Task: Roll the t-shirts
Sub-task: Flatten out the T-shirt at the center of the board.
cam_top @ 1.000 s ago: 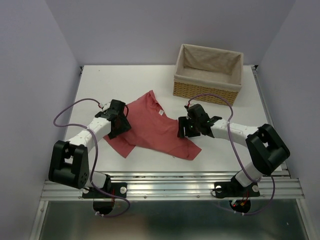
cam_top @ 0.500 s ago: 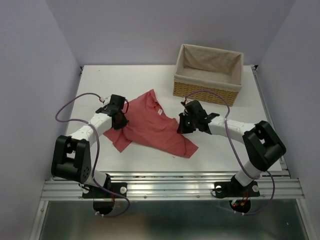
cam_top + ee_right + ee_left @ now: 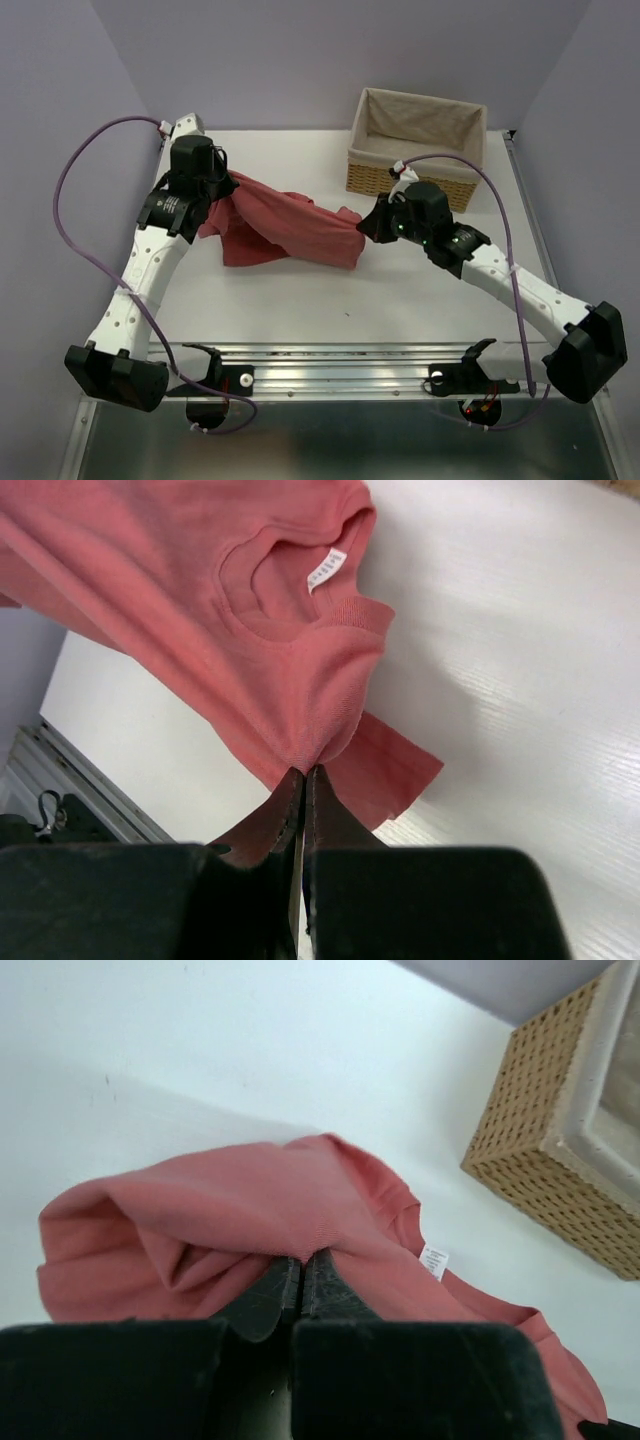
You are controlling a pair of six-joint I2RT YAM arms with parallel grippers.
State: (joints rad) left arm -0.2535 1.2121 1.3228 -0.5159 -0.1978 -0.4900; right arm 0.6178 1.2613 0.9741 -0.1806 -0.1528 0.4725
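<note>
Over the left half of the white table (image 3: 300, 300), the left gripper (image 3: 222, 181) had its jaws clenched on one end of the salmon-red t-shirt (image 3: 290, 228). The right gripper (image 3: 367, 228), near the table's middle, pinched the other end. In the top view the cloth ran slung between the 2 grippers, bunched and sagging, with a fold hanging lower at the left. Whether its lowest folds touched the table could not be told from above.

The left wrist view showed what the top view did not: the 2 black fingers (image 3: 268, 1295) pressed together with a thin ridge of cloth nipped between their tips. A small white label (image 3: 434, 1260) sat inside the collar to the right. The right wrist view gave the same close look at the other grip. There the jaws were shut tight on a pinch of fabric just beside the round neckline (image 3: 345, 615), and a flat flap of cloth showed below and right of the tips.

The wicker basket (image 3: 415, 145), lined in tan cloth, stood at the far right of the table, apart from the shirt. Faint grain streaks in the white tabletop appeared in both wrist views. Pale lilac walls (image 3: 300, 50) closed in the left, far and right sides. A metal rail (image 3: 330, 365) ran along the near edge.
</note>
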